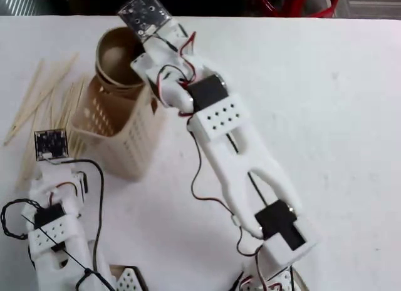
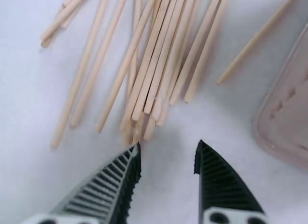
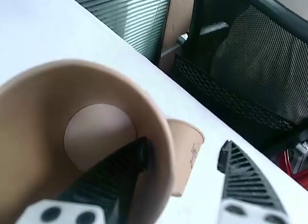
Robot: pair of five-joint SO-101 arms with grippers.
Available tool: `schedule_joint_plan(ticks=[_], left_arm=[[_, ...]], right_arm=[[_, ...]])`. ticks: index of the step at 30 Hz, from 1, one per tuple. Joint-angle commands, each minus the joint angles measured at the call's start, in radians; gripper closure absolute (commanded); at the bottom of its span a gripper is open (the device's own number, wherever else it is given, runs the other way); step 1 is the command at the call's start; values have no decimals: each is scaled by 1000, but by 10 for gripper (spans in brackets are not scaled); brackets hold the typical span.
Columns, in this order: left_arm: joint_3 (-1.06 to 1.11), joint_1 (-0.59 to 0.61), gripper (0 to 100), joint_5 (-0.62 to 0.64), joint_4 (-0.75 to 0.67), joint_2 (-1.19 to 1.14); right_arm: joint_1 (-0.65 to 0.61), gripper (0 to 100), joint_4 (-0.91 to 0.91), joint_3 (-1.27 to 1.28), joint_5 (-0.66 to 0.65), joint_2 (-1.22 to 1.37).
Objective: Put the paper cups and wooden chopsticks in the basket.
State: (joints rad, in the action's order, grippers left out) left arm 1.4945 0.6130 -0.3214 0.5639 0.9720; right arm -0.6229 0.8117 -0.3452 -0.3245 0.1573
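Okay, your right gripper [image 3: 185, 151] is at the brown paper cup [image 3: 57, 137]. Its jaws are spread, one black ridged finger inside the cup and the other outside, off the wall, so nothing is pinched. In the high view that cup sits at the mouth of the beige perforated plastic basket [image 1: 116, 137]; you cannot tell whether it rests fully inside. A second, paler paper cup [image 3: 188, 137] shows just beyond the first cup's rim, and how it stands is unclear. Your left gripper [image 2: 166, 161] hovers low over the white table [image 1: 326, 116], jaws spread and empty, with the tips just short of the loose pile of pale wooden chopsticks [image 2: 154, 65]. The pile lies on the table beside the basket, outside it.
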Motion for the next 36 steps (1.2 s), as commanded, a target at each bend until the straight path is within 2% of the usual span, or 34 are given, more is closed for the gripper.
schedule_joint_plan(ticks=[1,8,22,29,36], left_arm=[[-35,-10,808,-12,-12,10],[-35,-10,808,-12,-12,10],[-35,-10,808,-12,-12,10],[-35,-10,808,-12,-12,8],[-35,-10,808,-12,-12,8]], right_arm=[[-31,763,-10,-48,2,21],[-33,790,59,-149,0,-27],[-15,790,67,-272,0,-27],[-19,793,421,-270,0,-25],[12,791,404,-92,0,61]])
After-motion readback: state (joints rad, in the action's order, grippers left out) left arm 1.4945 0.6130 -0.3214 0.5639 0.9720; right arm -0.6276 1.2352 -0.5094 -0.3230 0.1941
